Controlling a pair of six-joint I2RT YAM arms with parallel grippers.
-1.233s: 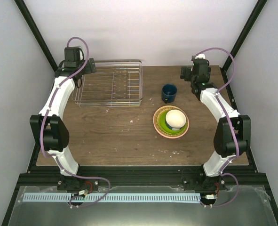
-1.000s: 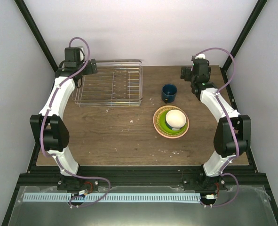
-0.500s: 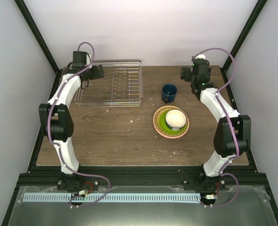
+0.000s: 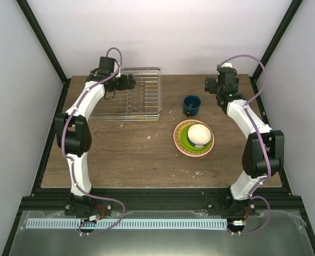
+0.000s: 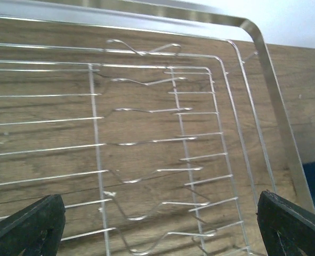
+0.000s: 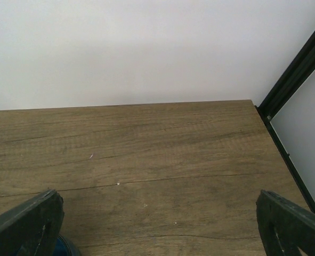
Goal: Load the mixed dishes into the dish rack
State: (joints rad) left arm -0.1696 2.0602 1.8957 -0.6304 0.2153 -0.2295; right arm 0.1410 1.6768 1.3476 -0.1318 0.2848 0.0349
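The left gripper (image 4: 129, 82) has swung over the dish rack (image 4: 144, 104) — fingers spread, empty; right gripper (image 4: 208, 84) spread too — nothing loaded yet.

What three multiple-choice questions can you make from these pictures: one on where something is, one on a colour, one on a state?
1. Where is the mug?
A. In the rack
B. On the table, to the right of the rack
C. On top of the plates

2. What colour is the largest plate?
A. Salmon pink
B. Black
C. Dark blue

3. How is the left gripper?
A. Open above the rack, holding nothing
B. Shut on the mug
C. Shut on a plate

Answers:
1 B: the mug stands on bare wood beside the rack.
2 A: its pink rim shows all around the dishes stacked on it.
3 A: its fingers stand wide apart, with only rack wires seen between them.
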